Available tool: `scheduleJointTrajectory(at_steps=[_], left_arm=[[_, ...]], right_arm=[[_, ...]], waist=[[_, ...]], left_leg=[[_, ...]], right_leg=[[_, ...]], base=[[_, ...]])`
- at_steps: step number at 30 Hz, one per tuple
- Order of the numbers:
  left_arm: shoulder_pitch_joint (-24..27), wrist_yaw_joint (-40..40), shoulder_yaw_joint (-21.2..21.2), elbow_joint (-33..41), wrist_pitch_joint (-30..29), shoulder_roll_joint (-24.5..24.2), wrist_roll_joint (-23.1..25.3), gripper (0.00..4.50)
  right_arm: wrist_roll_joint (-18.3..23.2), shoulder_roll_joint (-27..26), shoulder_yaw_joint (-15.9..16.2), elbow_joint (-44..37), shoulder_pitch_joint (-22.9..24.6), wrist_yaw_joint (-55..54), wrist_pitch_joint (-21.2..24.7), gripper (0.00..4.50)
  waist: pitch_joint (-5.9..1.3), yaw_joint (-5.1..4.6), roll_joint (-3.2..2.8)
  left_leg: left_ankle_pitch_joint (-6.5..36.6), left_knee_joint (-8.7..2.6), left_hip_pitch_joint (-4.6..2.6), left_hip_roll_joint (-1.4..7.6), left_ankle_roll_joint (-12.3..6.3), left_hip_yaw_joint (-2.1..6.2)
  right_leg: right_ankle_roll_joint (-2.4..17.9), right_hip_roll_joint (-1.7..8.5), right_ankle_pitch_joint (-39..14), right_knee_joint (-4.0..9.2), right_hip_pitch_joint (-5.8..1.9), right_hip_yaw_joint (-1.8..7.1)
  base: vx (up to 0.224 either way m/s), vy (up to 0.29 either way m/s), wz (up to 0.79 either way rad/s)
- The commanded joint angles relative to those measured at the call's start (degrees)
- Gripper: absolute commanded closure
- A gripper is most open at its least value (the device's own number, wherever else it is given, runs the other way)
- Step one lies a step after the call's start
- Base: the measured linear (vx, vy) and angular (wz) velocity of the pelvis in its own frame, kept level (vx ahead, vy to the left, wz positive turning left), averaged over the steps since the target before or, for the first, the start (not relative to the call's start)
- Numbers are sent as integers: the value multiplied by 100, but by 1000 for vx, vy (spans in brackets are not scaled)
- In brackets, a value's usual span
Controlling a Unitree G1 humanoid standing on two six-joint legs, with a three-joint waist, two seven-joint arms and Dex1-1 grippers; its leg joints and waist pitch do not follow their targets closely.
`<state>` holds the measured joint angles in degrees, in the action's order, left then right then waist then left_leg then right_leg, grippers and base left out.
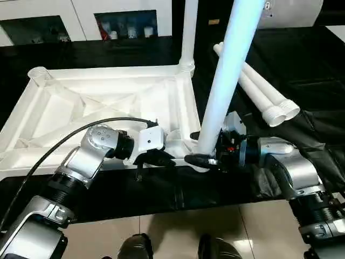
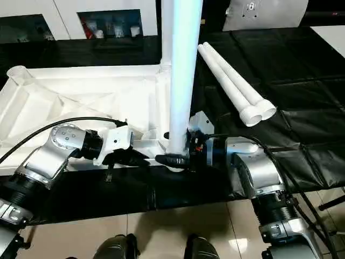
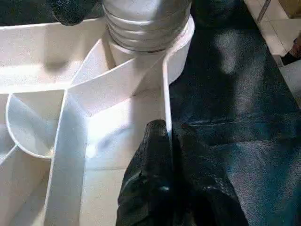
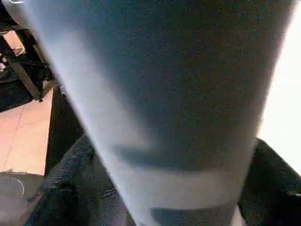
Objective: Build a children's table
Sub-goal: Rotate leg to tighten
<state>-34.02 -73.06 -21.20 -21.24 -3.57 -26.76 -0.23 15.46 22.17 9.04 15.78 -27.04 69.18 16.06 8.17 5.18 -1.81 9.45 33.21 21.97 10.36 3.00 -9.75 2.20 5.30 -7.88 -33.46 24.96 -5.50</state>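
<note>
The white table top (image 1: pixel 108 97) lies ribbed side up on the black mat. One white leg (image 1: pixel 188 32) stands screwed into its far right corner socket. A second leg (image 1: pixel 229 70) stands upright, slightly tilted, in the near right corner socket (image 3: pixel 150 52). My right gripper (image 1: pixel 207 160) is shut on this leg's base, and the leg's tube (image 4: pixel 155 94) shows close up in the right wrist view. My left gripper (image 1: pixel 156 157) is shut on the top's thin near rim wall (image 3: pixel 165 103), just beside that socket, with one black finger (image 3: pixel 155 160) on each side of the wall.
Two loose white legs (image 1: pixel 259 91) lie side by side on the mat to the right of the top. An empty round socket (image 1: pixel 39 73) shows at the far left corner. The workbench's near edge (image 1: pixel 178 208) runs just below my forearms, with tiled floor beyond. White cabinets (image 1: pixel 124 16) stand behind.
</note>
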Motion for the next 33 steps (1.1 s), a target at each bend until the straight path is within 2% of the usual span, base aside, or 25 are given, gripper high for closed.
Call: scheduleJointTrajectory(at_steps=[1,11,18,20,22,23,24,25,26,27,28,29,30,31,32,33], left_arm=[[19,-162,-252,-42,80,-4,130,450],[20,-176,-247,-82,114,-22,157,450],[52,-124,-241,-76,84,11,173,450],[84,38,-201,-78,-15,64,194,450],[91,155,-156,-48,-159,117,180,450],[96,392,-62,9,-424,239,144,450],[96,543,-10,42,-565,321,128,450],[101,698,47,106,-745,420,94,450],[102,862,107,184,-968,520,64,450],[94,1023,158,242,-1151,615,52,450],[73,1223,218,274,-1333,742,42,450],[22,1553,305,283,-1588,940,58,450],[16,1590,314,282,-1616,961,62,450],[-36,1877,384,263,-1784,1135,90,450],[-75,2128,454,264,-1965,1298,96,450],[-110,2427,549,271,-2152,1465,110,450]], right_arm=[[61,-11,171,-22,10,169,95,126],[105,15,226,-52,32,280,220,199],[142,12,303,-167,149,293,343,208],[335,-167,245,-410,322,33,664,211],[351,-267,248,-523,412,-148,736,212],[265,-510,232,-637,543,-620,728,213],[154,-699,194,-641,587,-1016,700,217],[11,-930,141,-612,613,-1509,700,220],[-80,-1138,86,-595,628,-1914,740,223],[-129,-1308,39,-587,634,-2215,795,223],[-183,-1499,-21,-567,624,-2550,845,226],[-236,-1754,-101,-548,595,-2947,948,228],[-240,-1779,-107,-545,591,-2983,960,230],[-306,-1966,-160,-512,540,-3301,1011,231],[-334,-2160,-249,-461,481,-3634,1087,231],[-326,-2340,-352,-404,421,-3932,1192,233]], waist=[[-549,0,84],[-530,10,91],[-535,11,95],[-541,14,97],[-527,15,97],[-526,14,97],[-511,6,70],[-481,-26,74],[-467,-39,55],[-449,-66,85],[-409,-91,76],[-394,-109,68],[-347,-166,47],[-347,-228,44],[-355,-263,44],[-355,-327,16]], left_leg=[[771,-324,-53,244,-606,39],[902,-337,-56,246,-534,46],[883,-334,-56,247,-546,44],[856,-332,-59,248,-563,44],[916,-346,-51,244,-542,46],[962,-355,-62,246,-507,46],[1083,-365,-68,240,-437,53],[1272,-402,-73,240,-301,60],[1426,-416,-88,231,-206,77],[1647,-415,-113,205,-99,83],[1899,-434,-154,188,-32,105],[2036,-434,-182,181,-7,115],[2375,-449,-224,177,40,143],[2601,-456,-259,176,92,178],[2637,-467,-246,176,101,193],[2744,-502,-207,195,117,220]], right_leg=[[1199,341,-1446,314,-418,308],[1149,345,-1620,334,-417,304],[1151,343,-1566,330,-415,307],[1154,341,-1526,324,-415,307],[1102,343,-1666,345,-411,308],[1073,350,-1778,364,-406,305],[1001,352,-2005,391,-384,305],[902,354,-2394,442,-359,295],[821,362,-2696,467,-362,279],[606,378,-3211,546,-354,268],[406,377,-3713,611,-326,240],[314,375,-3912,649,-312,220],[159,367,-4238,734,-297,153],[49,362,-4312,783,-307,99],[36,361,-4244,780,-334,88],[37,349,-4087,771,-381,54]], base=[[0,0,0],[0,0,0],[0,0,0],[0,0,0],[0,0,0],[0,0,0],[0,0,0],[0,0,0],[0,0,0],[0,0,0],[0,0,0],[0,0,0],[0,0,0],[0,0,0],[0,0,0],[-39,51,-10]])
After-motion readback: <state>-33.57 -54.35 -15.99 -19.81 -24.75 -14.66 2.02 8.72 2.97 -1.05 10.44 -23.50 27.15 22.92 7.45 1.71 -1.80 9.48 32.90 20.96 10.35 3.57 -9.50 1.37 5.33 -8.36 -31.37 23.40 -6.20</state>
